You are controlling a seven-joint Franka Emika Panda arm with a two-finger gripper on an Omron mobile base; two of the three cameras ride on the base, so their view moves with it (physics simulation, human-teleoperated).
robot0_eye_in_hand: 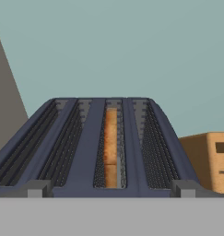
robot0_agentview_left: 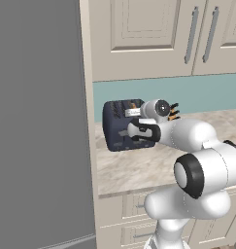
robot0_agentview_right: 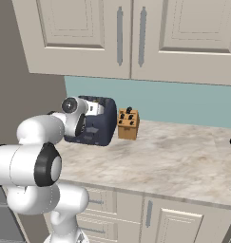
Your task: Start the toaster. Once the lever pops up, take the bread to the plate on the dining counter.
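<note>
My tool [robot0_agentview_left: 135, 130] sits right at the front face of the navy four-slot toaster [robot0_agentview_left: 120, 125], jaws spread wide and holding nothing. The toaster stands on the marbled bench [robot0_agentview_right: 174, 156] against the teal wall, with the brown knife block [robot0_agentview_right: 128, 124] just beside it. From my hand camera I look along the toaster's top: the bread [robot0_eye_in_hand: 110, 147] stands on edge deep in the third slot from the left, and the grey tips of my open fingers show at the near corners.

The main risk, as I judge it, is pressing the wrong lever. There are two panels, and only one likely serves the slot with the slice; pushing the other would toast nothing. With the jaws this wide, a finger could also slip off the small tab or straddle it without driving it down far enough to latch. Pushing at an angle might shove the whole toaster back toward the wall or sideways into the knife block instead of moving the lever.
</note>
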